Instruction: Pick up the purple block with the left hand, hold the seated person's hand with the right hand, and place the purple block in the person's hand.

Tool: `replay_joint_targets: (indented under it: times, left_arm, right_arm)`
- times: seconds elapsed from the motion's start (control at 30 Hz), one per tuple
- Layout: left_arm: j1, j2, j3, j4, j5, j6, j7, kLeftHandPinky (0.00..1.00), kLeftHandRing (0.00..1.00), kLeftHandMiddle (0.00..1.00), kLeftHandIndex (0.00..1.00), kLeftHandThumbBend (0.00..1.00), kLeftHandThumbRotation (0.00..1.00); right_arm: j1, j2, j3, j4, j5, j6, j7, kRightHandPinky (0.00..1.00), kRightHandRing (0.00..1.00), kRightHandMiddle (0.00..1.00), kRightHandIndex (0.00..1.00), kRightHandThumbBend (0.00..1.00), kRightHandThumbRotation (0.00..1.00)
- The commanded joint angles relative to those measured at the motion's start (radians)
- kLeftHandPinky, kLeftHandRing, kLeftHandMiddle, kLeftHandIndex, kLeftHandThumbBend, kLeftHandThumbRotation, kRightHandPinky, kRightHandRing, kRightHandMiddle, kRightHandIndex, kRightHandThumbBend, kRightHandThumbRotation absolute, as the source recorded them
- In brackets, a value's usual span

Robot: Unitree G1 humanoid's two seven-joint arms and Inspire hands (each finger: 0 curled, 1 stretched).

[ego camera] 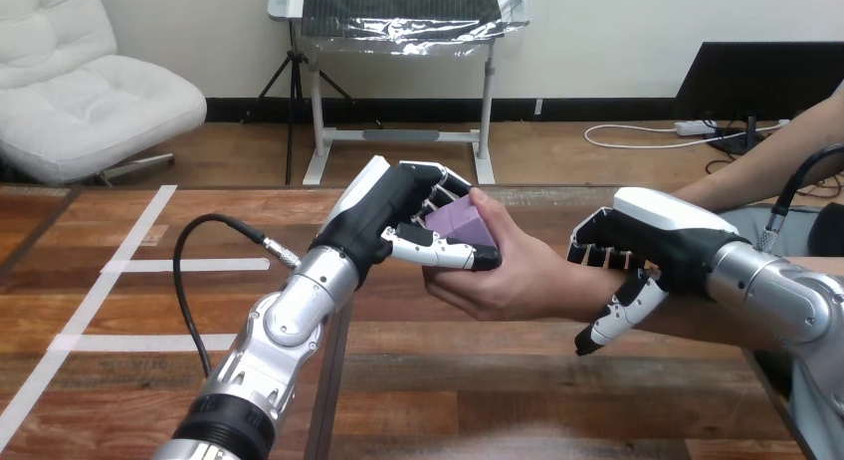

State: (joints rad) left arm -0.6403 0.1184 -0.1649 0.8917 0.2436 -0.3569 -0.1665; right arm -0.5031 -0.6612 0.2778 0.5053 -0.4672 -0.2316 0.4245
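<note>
White-shelled left hand point(393, 213), at 9 o'clock of centre, has fingers and thumb curled round the purple block point(460, 221), which touches the person's hand point(503, 281) cupped at its 5 o'clock. At 3 o'clock your right hand point(662, 236) hovers part-open above the person's forearm point(569, 286), not gripping it. Risk: if you open the left hand before the palm sits squarely beneath, the block may tip off onto the table point(119, 331).

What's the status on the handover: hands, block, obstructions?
Left hand shut on purple block, block against the person's hand, not released. Right hand empty, part-open above the person's forearm. Nothing in the way.
</note>
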Motion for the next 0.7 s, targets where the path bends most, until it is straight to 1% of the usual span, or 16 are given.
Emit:
replay_joint_targets:
  times: [0.0,0.13,0.2,0.33,0.47,0.67]
  left_arm:
    - [-0.022,-0.022,-0.013,-0.036,-0.017,-0.006,-0.041,0.54,0.64,0.67,0.69,0.76,0.59]
    - [-0.014,-0.015,-0.008,-0.047,-0.023,-0.014,-0.049,0.58,0.68,0.71,0.71,0.78,0.69]
    - [-0.009,-0.011,-0.006,-0.053,-0.024,-0.015,-0.052,0.6,0.71,0.73,0.73,0.78,0.75]
    - [0.003,-0.001,0.0,-0.07,-0.028,-0.022,-0.059,0.61,0.72,0.75,0.74,0.78,0.79]
    - [0.018,0.01,0.004,-0.088,-0.032,-0.028,-0.064,0.6,0.72,0.76,0.74,0.77,0.83]
    - [0.04,0.03,0.004,-0.115,-0.025,-0.038,-0.057,0.6,0.73,0.76,0.74,0.77,0.86]
  right_arm:
    - [0.022,0.008,0.006,0.015,0.013,-0.026,0.009,0.43,0.49,0.56,0.59,0.89,0.21]
    - [0.026,0.0,0.004,0.019,0.011,-0.053,0.001,0.45,0.52,0.58,0.62,0.88,0.25]
    - [0.026,-0.002,0.003,0.021,0.011,-0.062,0.0,0.47,0.54,0.61,0.64,0.87,0.3]
    - [0.028,-0.007,0.001,0.024,0.006,-0.074,-0.003,0.49,0.57,0.63,0.66,0.85,0.34]
    - [0.033,-0.011,-0.004,0.02,0.006,-0.081,-0.004,0.51,0.59,0.65,0.68,0.83,0.4]
    - [0.041,-0.018,-0.012,0.014,0.006,-0.09,-0.01,0.51,0.6,0.66,0.69,0.81,0.44]
